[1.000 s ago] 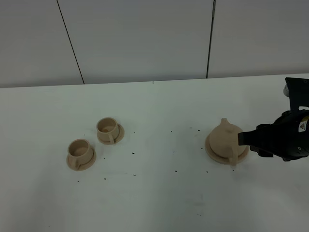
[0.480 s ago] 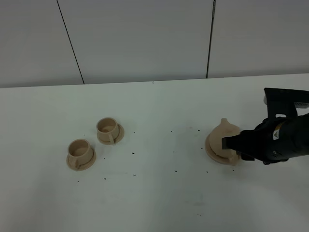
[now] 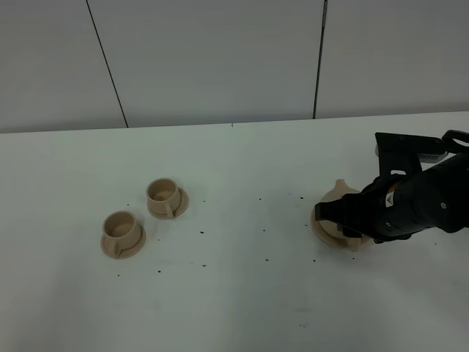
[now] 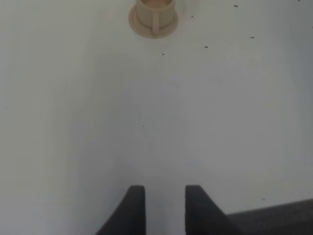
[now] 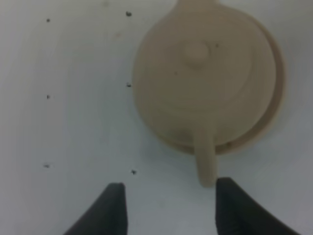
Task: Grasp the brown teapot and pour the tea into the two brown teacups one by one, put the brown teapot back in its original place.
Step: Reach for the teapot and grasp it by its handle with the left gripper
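White tabletop [image 3: 242, 301] peppered with dark specks, grey wall panels behind it, and all the risk sits on my right side. The brown teapot [image 5: 200, 73] stands upright on its round plate [image 5: 275, 93], lid on, and the right gripper [image 5: 170, 187] hangs over it with its fingers spread wide and nothing between them. From the wrist camera the loop handle [image 5: 206, 164] points towards the gap but lies off-centre, its end just beside one finger. If I close from here, I expect that finger to reach the handle first and shove the pot round or off the plate instead of clamping it. A thin handle on a squat, heavy-looking body also worries me, because a shallow pinch could let the pot swing spout-down on the lift. The lid looks loose-fitting, so a steep pour might tip it out. The two brown teacups [image 3: 122, 229] [image 3: 165, 195] stand well apart from the pot, across the table, small and near each other on their saucers, so a wobbling spout could miss one or nudge its neighbour. The left gripper [image 4: 165, 190] is slightly parted and empty, with one cup ahead of it.
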Robot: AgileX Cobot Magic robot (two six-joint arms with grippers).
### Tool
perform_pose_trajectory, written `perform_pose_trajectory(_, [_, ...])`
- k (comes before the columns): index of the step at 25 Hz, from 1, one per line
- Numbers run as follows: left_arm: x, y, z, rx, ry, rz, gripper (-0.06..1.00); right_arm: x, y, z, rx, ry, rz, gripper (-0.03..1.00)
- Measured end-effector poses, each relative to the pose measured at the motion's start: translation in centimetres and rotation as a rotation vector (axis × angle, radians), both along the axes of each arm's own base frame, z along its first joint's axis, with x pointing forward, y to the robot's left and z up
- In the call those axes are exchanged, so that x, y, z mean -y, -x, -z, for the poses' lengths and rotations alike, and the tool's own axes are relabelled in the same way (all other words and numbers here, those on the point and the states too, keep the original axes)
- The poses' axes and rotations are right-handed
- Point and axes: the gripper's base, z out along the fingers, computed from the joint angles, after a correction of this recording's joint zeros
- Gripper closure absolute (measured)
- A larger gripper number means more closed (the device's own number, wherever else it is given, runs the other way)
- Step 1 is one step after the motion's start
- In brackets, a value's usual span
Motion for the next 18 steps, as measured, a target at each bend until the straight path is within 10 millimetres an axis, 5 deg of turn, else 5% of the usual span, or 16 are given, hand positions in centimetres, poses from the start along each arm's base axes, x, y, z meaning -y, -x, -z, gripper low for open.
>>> perform_pose_trajectory(18, [0.00,0.00,0.00,0.000,0.000,0.000,0.68,0.40,-0.66,1.14,0.022,0.092,-0.041,0.56])
